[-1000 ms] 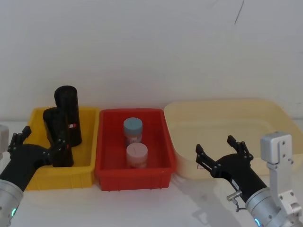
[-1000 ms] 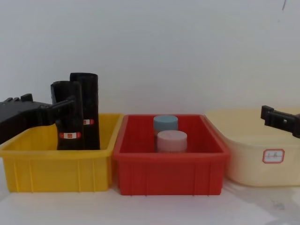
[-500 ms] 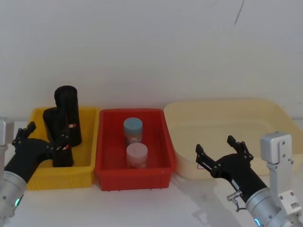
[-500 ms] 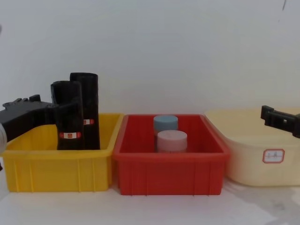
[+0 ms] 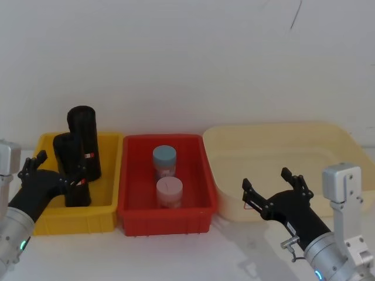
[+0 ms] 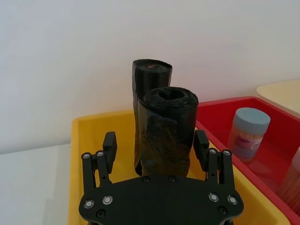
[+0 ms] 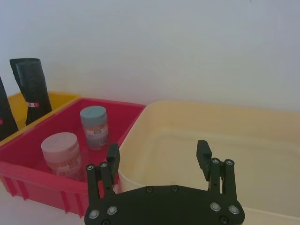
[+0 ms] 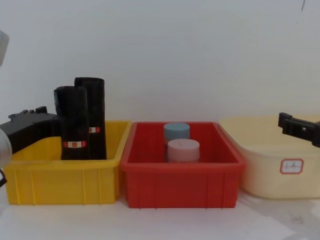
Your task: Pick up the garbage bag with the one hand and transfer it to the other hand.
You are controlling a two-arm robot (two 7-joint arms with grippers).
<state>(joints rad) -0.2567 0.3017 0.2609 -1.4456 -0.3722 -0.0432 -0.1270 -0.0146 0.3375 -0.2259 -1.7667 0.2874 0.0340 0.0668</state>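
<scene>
The garbage bag (image 5: 71,167) stands upright in the yellow bin (image 5: 70,219), which sits directly to the left of the red bin (image 5: 167,221), and it occupies the near part of that yellow bin. A white-and-orange label band (image 8: 74,144) circles the roll low on its side. A second roll (image 5: 84,137) of the same black plastic stands just behind it, a little closer to the red bin and farther from the robot. The left gripper (image 6: 155,143) reaches in from the side of the yellow bin away from the red bin, its fingers spread wide with the garbage bag between them. The finger on the red bin's side lies close against the roll, though I cannot tell whether it touches. The other finger stands clear of the roll, so nothing is clamped. Inside the red bin a blue-grey jar (image 5: 164,159) stands toward the back and a pink jar (image 5: 169,191) in front of it. A cream tub (image 5: 269,127) sits just right of the red bin. The right gripper (image 5: 266,178) hangs at that tub's near edge, right of the red bin, with its fingers spread and holding nothing.
</scene>
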